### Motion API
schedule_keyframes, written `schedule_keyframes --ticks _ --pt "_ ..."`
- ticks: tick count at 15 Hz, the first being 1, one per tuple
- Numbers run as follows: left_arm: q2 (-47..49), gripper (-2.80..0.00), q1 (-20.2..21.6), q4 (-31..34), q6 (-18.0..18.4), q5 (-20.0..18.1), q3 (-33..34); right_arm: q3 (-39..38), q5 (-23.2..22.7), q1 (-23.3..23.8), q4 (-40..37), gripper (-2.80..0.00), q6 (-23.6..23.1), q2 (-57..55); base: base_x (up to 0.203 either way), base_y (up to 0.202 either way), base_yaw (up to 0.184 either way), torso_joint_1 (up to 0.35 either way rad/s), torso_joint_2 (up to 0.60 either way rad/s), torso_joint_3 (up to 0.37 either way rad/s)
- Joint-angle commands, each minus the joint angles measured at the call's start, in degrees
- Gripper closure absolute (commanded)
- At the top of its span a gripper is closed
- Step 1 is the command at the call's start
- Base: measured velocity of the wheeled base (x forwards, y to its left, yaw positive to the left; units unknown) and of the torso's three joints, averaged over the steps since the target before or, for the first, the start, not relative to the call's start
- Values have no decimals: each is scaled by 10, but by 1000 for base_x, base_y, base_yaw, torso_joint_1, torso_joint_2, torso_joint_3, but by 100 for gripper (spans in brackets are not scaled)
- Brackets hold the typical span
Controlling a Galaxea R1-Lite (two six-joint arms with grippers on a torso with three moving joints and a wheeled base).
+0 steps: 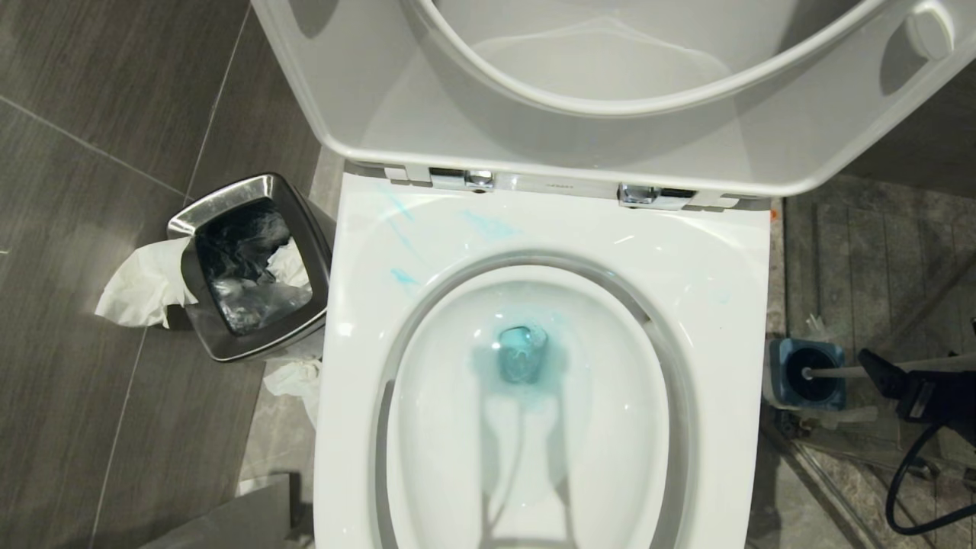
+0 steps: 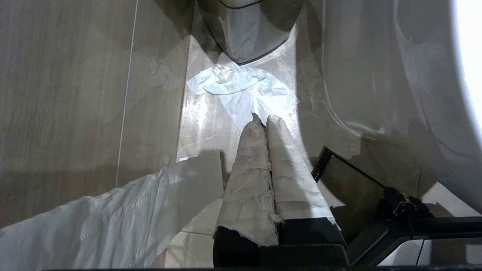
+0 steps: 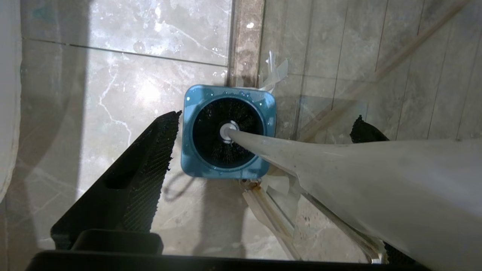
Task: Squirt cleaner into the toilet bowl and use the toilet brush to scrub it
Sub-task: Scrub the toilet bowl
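We hold our right gripper fingers wide around the toilet brush handle, right of the toilet bowl; left gripper fingers pressed together.

Left claw fingers wrapped in creased white paper; right claw black, ribbed, trailing black cable
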State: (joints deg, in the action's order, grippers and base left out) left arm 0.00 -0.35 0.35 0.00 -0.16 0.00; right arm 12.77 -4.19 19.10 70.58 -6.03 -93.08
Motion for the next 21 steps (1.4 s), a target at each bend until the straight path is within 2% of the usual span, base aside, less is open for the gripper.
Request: schedule_keyframes --ticks 1,11,14,21 --pt "0 0 0 0 0 0 1 6 -1 0 4 -280 -3 -8 0 0 0 0 0 0" --pt "0 0 0 0 0 0 1 48 -12 -1 10 -280 0 -10 0 0 0 0 0 0" --pt "0 0 0 0 0 0 1 46 -34 0 33 -280 2 -2 0 0 0 0 0 0" --pt "0 0 0 0 0 0 1 21 -35 0 60 -280 3 7 0 0 0 0 0 0"
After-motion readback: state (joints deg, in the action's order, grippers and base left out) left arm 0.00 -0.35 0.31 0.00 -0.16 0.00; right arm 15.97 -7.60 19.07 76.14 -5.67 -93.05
